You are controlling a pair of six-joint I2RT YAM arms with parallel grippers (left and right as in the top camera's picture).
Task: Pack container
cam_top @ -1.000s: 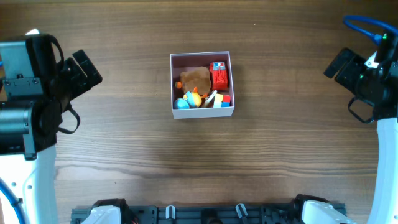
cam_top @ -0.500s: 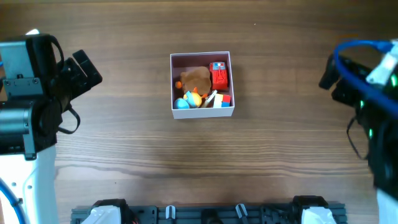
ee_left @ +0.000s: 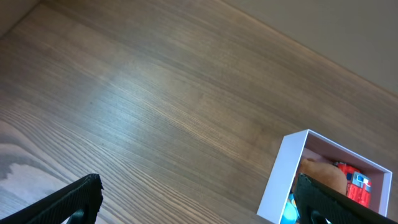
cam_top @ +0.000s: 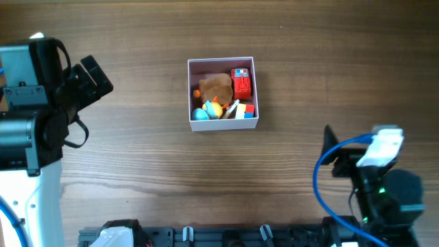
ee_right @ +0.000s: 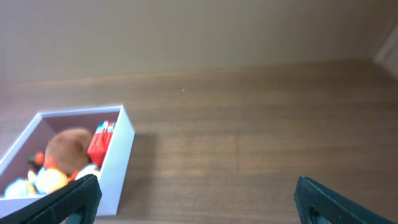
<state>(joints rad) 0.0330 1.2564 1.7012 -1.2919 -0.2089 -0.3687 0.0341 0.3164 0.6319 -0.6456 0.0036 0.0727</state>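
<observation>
The container (cam_top: 225,124) is a square white box with a pale pink inside, standing at the table's middle. It holds a brown plush (cam_top: 216,86), a red toy (cam_top: 241,84), a blue and orange toy (cam_top: 206,110) and small blocks. My left gripper (cam_top: 103,81) is open and empty, well left of the box; the left wrist view shows wide jaws (ee_left: 198,193) and the container (ee_left: 286,174). My right gripper (cam_top: 330,152) is open and empty at the front right, apart from the box; the right wrist view shows its jaws (ee_right: 196,190) and the container (ee_right: 118,162).
The wooden table (cam_top: 151,151) is bare around the box. A blue cable (cam_top: 322,171) loops beside the right arm. A black rail (cam_top: 226,237) runs along the front edge.
My right arm has swung from the far right, level with the box, down to the front right. The left arm and the container have not moved.
</observation>
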